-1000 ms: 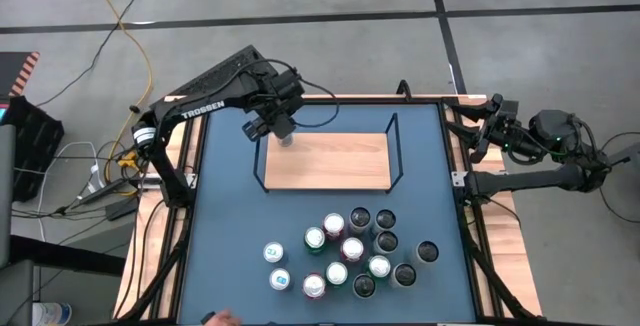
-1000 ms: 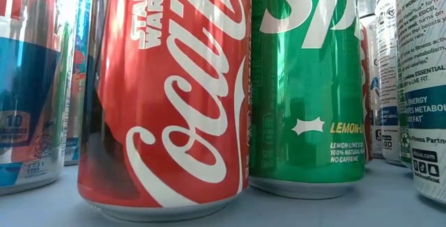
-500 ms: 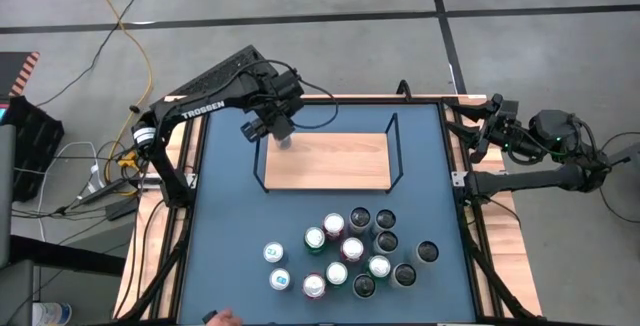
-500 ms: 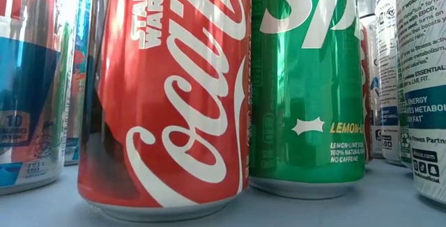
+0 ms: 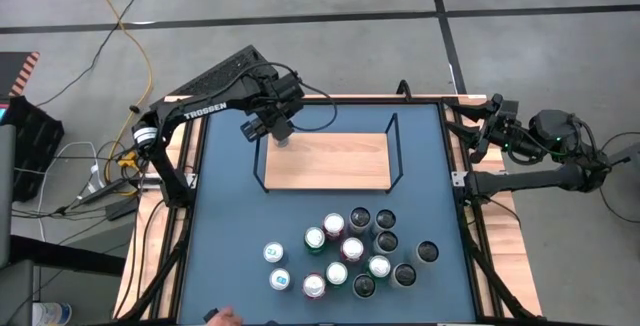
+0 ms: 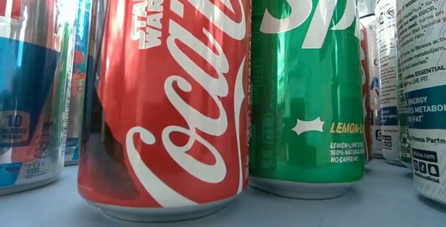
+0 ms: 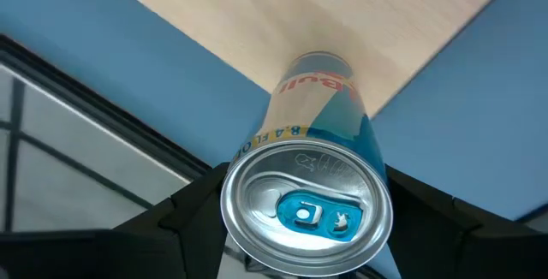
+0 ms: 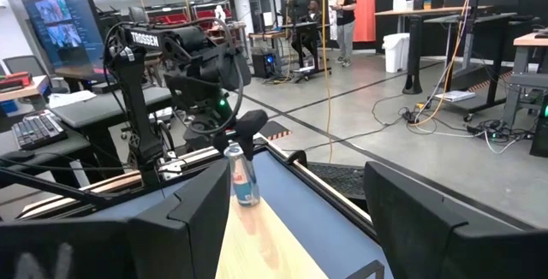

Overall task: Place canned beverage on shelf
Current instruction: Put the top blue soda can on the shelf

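While nothing has shifted over the last second, the left end effector (image 5: 281, 129) stays clenched on the slim blue-and-silver beverage can (image 7: 318, 152), upright between its fingers. Directly below the can: corner of the light-wood shelf with black wire frame (image 5: 325, 161), contact not discernible. Placement appears nearly complete; release pending. Farther off: right end effector (image 5: 478, 124), released and empty, parked at the blue desk (image 5: 230, 226) edge.

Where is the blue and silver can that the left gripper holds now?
In the high view, the can is at the shelf's far-left corner, between the left gripper's fingers, far from the can cluster.
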Robot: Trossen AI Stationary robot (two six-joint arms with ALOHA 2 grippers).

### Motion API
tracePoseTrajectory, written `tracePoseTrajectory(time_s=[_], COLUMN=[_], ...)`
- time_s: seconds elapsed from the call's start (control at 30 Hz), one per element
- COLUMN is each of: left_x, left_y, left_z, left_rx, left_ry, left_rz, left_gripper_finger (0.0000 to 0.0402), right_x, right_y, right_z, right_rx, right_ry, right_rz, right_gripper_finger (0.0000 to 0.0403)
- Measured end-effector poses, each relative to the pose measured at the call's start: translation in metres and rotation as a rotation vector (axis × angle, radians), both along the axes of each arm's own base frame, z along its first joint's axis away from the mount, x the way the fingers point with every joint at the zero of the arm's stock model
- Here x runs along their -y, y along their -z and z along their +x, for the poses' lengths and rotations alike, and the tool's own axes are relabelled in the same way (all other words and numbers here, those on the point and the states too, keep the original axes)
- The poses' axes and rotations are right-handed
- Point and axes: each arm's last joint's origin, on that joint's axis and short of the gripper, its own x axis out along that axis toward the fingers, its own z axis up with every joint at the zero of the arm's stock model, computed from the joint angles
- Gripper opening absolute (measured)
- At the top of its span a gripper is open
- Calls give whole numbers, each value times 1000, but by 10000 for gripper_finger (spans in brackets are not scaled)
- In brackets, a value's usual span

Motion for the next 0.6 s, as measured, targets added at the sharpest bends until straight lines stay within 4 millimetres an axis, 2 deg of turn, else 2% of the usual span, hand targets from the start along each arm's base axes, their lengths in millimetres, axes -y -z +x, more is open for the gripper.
tracePoseTrajectory(time_s=[0.6], left_x=[1], left_y=[0], left_z=[-1], left_rx=[-29], left_ry=[84], left_rz=[-11], left_gripper_finger=[241], right_x=[0], right_y=[0], right_z=[0], right_rx=[1], right_ry=[0], right_rz=[1], right_gripper_finger=[261])
